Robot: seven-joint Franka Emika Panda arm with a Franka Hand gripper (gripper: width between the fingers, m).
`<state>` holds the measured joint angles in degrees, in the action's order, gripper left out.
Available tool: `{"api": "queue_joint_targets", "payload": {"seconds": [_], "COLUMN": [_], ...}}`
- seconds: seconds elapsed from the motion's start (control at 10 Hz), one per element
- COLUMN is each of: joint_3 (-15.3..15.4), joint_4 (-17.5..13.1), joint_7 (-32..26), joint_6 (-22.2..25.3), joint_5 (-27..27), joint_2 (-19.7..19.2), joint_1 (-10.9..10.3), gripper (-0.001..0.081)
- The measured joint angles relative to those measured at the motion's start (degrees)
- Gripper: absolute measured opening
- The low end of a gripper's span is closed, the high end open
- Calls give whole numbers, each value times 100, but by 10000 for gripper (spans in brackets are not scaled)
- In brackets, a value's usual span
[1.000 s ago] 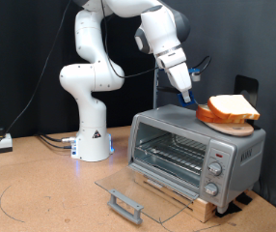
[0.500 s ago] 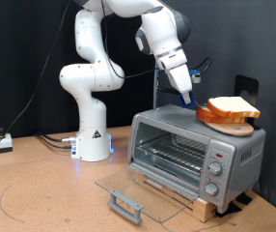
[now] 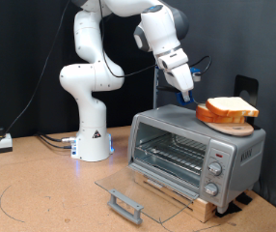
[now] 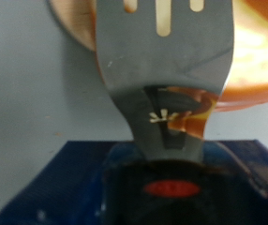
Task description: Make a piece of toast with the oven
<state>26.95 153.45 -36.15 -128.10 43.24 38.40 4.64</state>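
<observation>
The silver-grey oven (image 3: pixel 196 150) stands at the exterior view's right with its glass door (image 3: pixel 128 188) dropped open. Two alike slices of toast (image 3: pixel 233 104) lie stacked on a round wooden board (image 3: pixel 236 123) on the oven's top. My gripper (image 3: pixel 187 96) hangs just to the exterior view's left of the board, above the oven's top. In the wrist view the gripper (image 4: pixel 170 161) is shut on the handle of a dark grey slotted spatula (image 4: pixel 164 47), with blue fingers (image 4: pixel 68 183). The spatula's blade reaches toward the toast (image 4: pixel 258 49).
The white robot base (image 3: pixel 92 135) stands behind the oven at the exterior view's left. Cables (image 3: pixel 51 141) run along the wooden table. The open door's bar handle (image 3: pixel 125 204) juts toward the table's front. The oven's knobs (image 3: pixel 215 172) are on its right panel.
The arm and gripper have shifted slightly. The toast has shifted slightly; the board and oven have not moved.
</observation>
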Motion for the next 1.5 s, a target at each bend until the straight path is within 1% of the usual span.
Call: {"api": "queue_joint_targets", "payload": {"seconds": [0.2,0.4,0.6,0.8,1.1,1.2,1.3,1.5], "joint_3": [-82,-136,-238,-497,-1105,-1276,-1345,-1257], "joint_4": [87,183,261,325,323,316,314,308], "joint_7": [-24,-25,-58,-191,-325,-332,-320,-141], "joint_6": [207,399,708,1049,1193,1197,1103,800], "joint_5": [0,0,-40,-28,17,-54,-163,-490], "joint_2": [244,469,680,949,1348,1434,1460,1312], "joint_1": [-57,-64,-64,-65,-51,15,168,576], "gripper": [393,393,393,393,393,393,393,393]}}
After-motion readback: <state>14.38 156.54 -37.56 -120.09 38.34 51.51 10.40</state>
